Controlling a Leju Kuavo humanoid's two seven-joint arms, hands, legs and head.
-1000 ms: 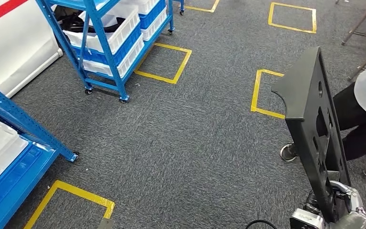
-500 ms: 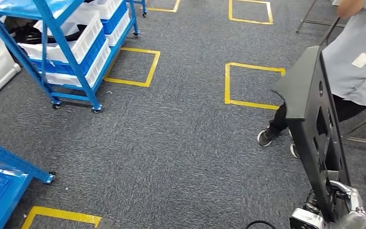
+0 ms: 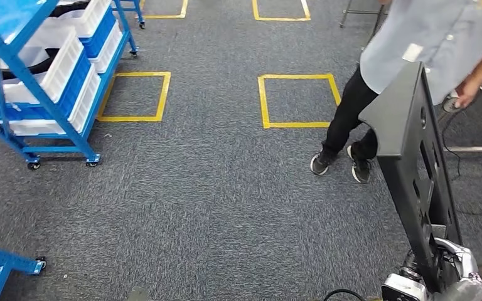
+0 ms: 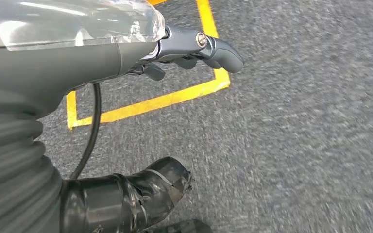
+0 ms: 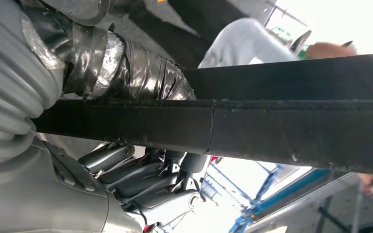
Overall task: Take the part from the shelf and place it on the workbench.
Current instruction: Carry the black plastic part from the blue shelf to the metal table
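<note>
The part (image 3: 414,169) is a long flat black panel with cut-outs, standing nearly upright at the right of the head view. My right hand (image 3: 453,266) grips its lower end. In the right wrist view the part (image 5: 281,128) runs across as a dark bar, with the taped thumb (image 5: 131,63) on one side and the dark fingers (image 5: 150,179) curled on the other. My left hand (image 4: 184,53) hangs over the carpet and holds nothing, its fingers apart from the taped thumb (image 4: 141,189). The blue shelf (image 3: 44,75) with white and blue bins stands at the far left.
A person (image 3: 414,44) in a grey shirt and dark trousers stands close behind the part, feet (image 3: 339,164) on the carpet. Yellow tape squares (image 3: 296,100) mark the grey floor. A second blue rack's foot (image 3: 6,263) shows at the lower left. Metal table legs (image 3: 477,149) stand at the right.
The floor and shelves have shifted left in the frame as the camera turned. The person has come further into view at the right. The part stays in my right hand.
</note>
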